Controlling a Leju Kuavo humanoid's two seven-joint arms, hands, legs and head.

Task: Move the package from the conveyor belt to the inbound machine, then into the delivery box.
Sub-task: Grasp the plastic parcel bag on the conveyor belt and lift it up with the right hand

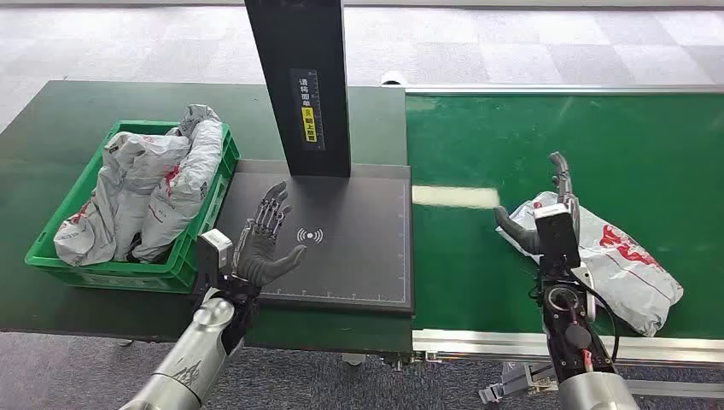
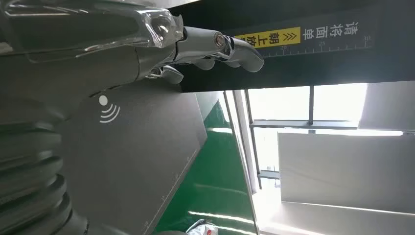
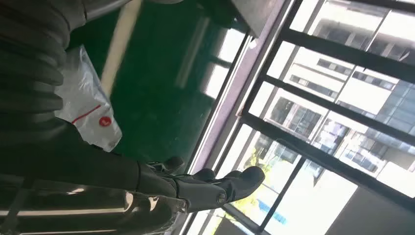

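A grey plastic package [image 1: 627, 269] with red print lies on the green conveyor belt [image 1: 512, 137] at the right; its edge [image 3: 88, 110] shows in the right wrist view. My right hand [image 1: 546, 218] hovers over the package's left end, fingers spread, thumb pointing left, holding nothing. Whether it touches the bag I cannot tell. My left hand [image 1: 266, 239] is open above the front left of the dark inbound machine plate [image 1: 359, 248], fingers [image 2: 230, 46] stretched toward the scanner column [image 1: 303, 85]. The green delivery box [image 1: 201, 235] stands at the left.
Several grey packages [image 1: 154, 184] fill the delivery box on the dark green table [image 1: 51, 120]. The black scanner column rises from the plate's back edge. A pale light streak [image 1: 455, 196] lies on the belt left of the package. The belt's metal rim [image 1: 555, 346] runs along the front.
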